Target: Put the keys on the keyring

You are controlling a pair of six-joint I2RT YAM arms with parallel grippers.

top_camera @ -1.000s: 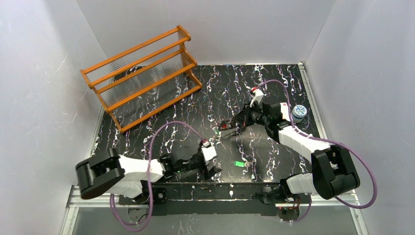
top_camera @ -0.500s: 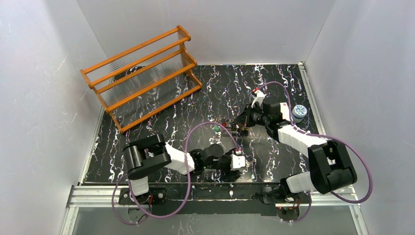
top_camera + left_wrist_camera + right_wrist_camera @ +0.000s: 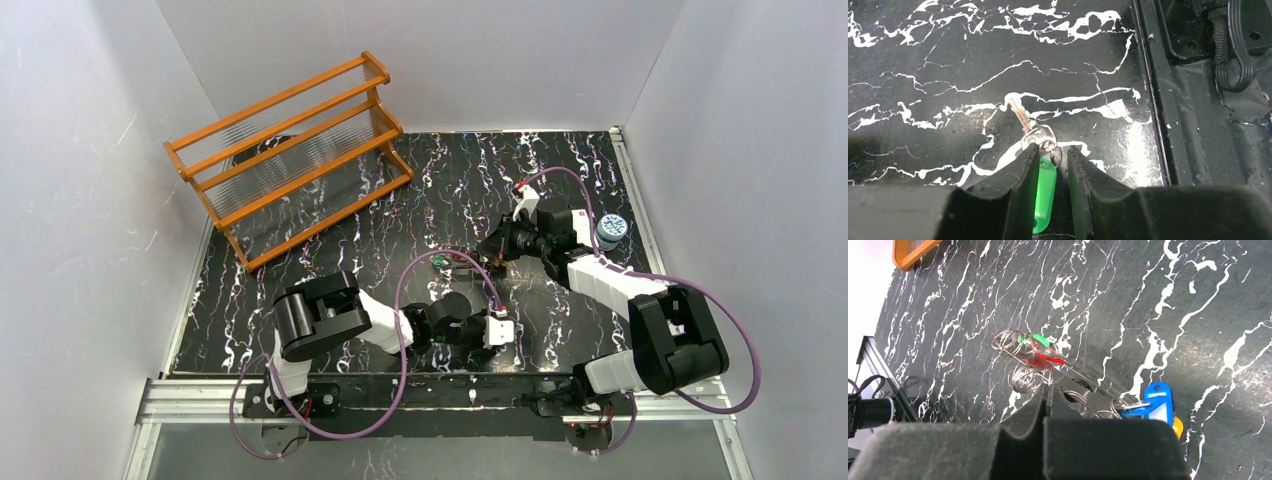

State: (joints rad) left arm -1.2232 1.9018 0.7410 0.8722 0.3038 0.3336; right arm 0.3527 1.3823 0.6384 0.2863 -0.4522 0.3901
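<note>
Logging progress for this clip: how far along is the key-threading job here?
Apparently done: red tag and green tag at the keyring, pinched in the shut right hand. In hand: left hand straddles a loose green-tagged key. Remaining: threading it; blue tag, yellow tag unclear.

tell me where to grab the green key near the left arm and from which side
Grip the green tag across its narrow sides, coming down from above at the tag end. The key lies flat, blade pointing away, too thin to pinch; the tag looks thicker. The left gripper straddles it that way.
</note>
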